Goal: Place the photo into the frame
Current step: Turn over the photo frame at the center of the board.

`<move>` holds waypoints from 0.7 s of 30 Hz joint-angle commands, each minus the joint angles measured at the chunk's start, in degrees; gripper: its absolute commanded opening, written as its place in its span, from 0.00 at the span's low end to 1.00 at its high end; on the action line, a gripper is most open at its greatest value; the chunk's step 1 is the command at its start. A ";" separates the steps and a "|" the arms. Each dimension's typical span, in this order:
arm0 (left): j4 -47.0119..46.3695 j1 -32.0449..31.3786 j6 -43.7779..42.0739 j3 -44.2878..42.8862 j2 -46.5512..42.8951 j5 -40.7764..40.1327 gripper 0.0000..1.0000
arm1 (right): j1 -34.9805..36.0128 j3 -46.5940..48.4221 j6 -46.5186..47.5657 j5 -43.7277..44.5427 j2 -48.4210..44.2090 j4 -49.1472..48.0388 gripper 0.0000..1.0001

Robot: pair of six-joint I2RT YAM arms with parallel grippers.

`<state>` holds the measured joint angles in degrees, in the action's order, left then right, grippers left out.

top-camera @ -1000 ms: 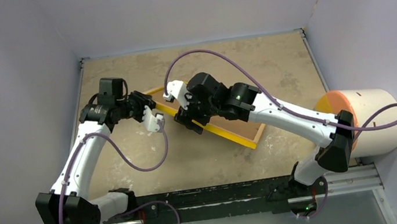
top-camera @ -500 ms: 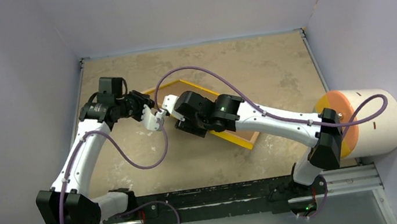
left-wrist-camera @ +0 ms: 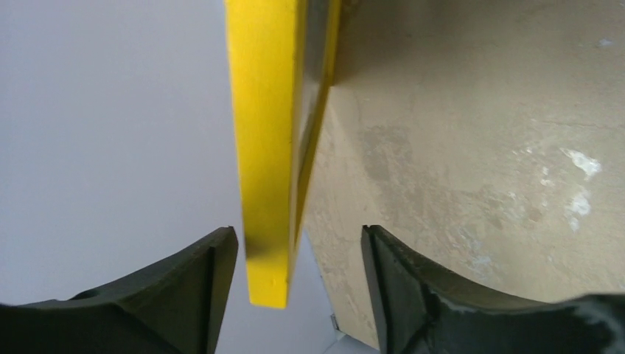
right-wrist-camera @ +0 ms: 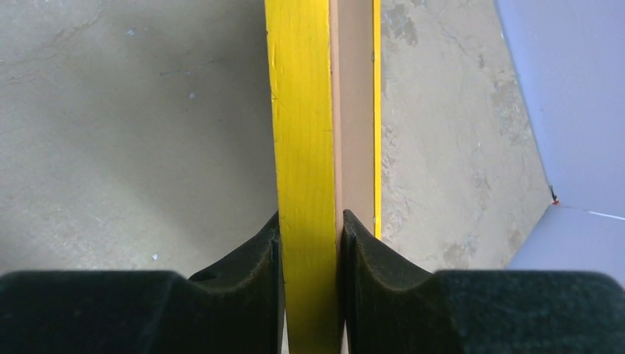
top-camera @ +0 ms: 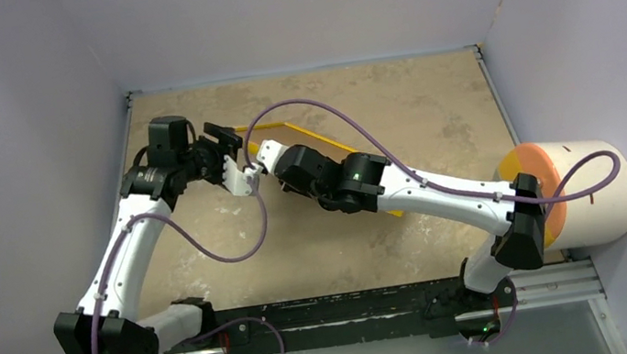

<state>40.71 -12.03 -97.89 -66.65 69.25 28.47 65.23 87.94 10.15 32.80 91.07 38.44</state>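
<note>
The frame [top-camera: 321,137] is bright yellow with a brown back and stands tilted up off the tan table. My right gripper [top-camera: 259,159] is shut on its edge; in the right wrist view the pads [right-wrist-camera: 271,247] press both faces of the frame [right-wrist-camera: 302,110] at the gripper [right-wrist-camera: 309,225]. My left gripper [top-camera: 237,155] is open at the frame's left corner. In the left wrist view that corner [left-wrist-camera: 265,147] hangs between the spread jaws of the gripper [left-wrist-camera: 298,243] without touching them. The photo is not in view.
A white cylinder with an orange face [top-camera: 585,190] lies at the table's right edge. Purple cables loop over both arms. Grey walls close the table [top-camera: 429,105] at the back and sides.
My right gripper has turned and shut on the frame's edge. My left gripper has turned upward, and the frame's corner now sits between its jaws.
</note>
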 commanded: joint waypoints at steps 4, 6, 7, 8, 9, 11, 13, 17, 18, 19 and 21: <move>-8.87 0.82 6.52 1.94 -7.25 5.54 0.86 | 0.23 0.49 0.49 2.14 -4.45 -6.73 0.12; -9.76 2.28 8.97 0.87 -7.39 6.86 0.88 | -0.37 1.20 0.42 1.54 -4.03 -6.71 0.11; -10.78 3.78 11.10 0.29 -7.60 8.43 0.88 | -0.74 1.87 0.19 1.03 -3.78 -6.65 0.09; -12.01 5.76 13.85 -0.31 -7.70 10.54 0.89 | -1.10 2.53 -0.10 0.36 -3.59 -6.70 0.08; -12.78 8.79 16.26 -1.00 -7.70 13.07 0.90 | -1.65 3.37 -0.35 -0.61 -3.44 -6.73 0.07; -16.42 13.60 23.71 -1.66 -7.05 16.66 0.91 | -3.08 6.31 -1.00 -2.42 -2.43 -6.71 0.06; -19.84 16.87 32.26 -3.34 -4.95 16.75 0.92 | -5.27 10.76 -2.42 -4.58 -0.52 -5.81 0.05; -18.53 17.21 47.06 -11.59 2.40 6.64 0.93 | -11.16 20.72 -5.94 -9.38 5.11 -3.27 0.04; -16.67 17.35 49.64 -13.88 4.38 4.36 0.94 | -12.64 23.13 -7.08 -9.63 6.65 -2.48 0.02; -14.66 17.50 51.47 -16.20 6.09 3.42 0.94 | -14.53 25.19 -8.28 -10.26 7.90 -1.79 0.01; -11.94 17.97 55.02 -19.34 8.99 2.88 0.94 | -19.27 28.22 -11.61 -14.59 9.82 -1.00 0.01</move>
<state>25.56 4.93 -57.58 -79.53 73.89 35.51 52.45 108.53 5.37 24.64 99.09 38.76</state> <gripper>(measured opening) 0.936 0.285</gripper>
